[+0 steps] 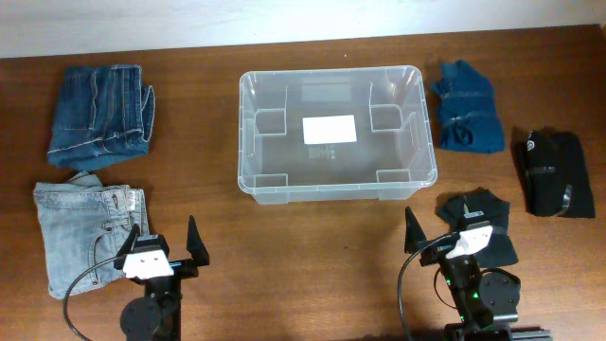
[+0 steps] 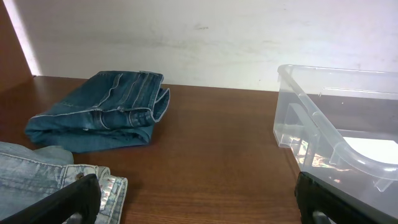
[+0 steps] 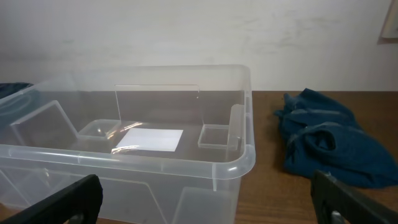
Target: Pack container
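The container is a clear plastic bin standing empty at the table's middle, with a white label on its bottom. My left gripper is open near the front edge, left of the bin, its left finger over the light jeans. In the left wrist view the left gripper holds nothing and the bin's rim is at right. My right gripper is open in front of the bin's right corner. In the right wrist view the right gripper faces the bin's wall.
Folded dark blue jeans lie at the back left. A blue garment lies right of the bin, and a black garment at the far right. Another black garment lies under my right gripper.
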Motion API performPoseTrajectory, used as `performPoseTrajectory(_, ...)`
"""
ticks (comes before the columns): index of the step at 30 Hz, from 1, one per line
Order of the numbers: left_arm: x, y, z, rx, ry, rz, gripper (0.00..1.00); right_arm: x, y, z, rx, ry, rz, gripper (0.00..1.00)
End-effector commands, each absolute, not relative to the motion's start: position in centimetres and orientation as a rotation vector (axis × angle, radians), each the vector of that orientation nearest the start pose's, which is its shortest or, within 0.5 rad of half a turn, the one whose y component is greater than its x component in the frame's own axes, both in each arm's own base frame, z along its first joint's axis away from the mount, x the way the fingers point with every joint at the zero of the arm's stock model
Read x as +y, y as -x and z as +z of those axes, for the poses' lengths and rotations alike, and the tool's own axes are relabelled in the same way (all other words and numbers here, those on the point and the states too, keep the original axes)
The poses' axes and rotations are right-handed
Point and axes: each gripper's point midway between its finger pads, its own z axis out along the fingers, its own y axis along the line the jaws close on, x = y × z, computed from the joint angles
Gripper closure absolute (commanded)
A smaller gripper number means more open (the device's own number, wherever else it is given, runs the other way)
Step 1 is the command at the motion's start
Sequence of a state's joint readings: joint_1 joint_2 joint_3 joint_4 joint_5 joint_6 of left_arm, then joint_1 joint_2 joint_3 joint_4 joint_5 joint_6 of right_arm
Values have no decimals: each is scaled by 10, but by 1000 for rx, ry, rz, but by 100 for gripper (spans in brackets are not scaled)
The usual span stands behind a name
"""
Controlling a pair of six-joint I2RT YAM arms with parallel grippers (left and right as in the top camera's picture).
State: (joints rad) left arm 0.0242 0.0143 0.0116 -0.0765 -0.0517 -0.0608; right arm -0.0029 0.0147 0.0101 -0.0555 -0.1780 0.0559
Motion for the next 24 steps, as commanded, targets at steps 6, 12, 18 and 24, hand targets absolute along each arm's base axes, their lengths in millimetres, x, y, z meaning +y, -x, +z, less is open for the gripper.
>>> performPoseTrajectory(6, 14, -246, 157, 1645, 98, 16, 1, 32, -244, 163, 1619, 92, 198, 2)
performPoseTrajectory(12, 14, -246, 157, 1645, 98, 16, 1, 35, -243, 175, 1572, 108, 207, 2)
performPoseTrajectory(18, 14, -246, 157, 1645, 98, 16, 1, 42, -238, 218, 1403, 155, 223, 2)
performPoseTrajectory(24, 14, -246, 157, 1645, 98, 16, 1, 32, -221, 286, 1242, 123, 163, 1)
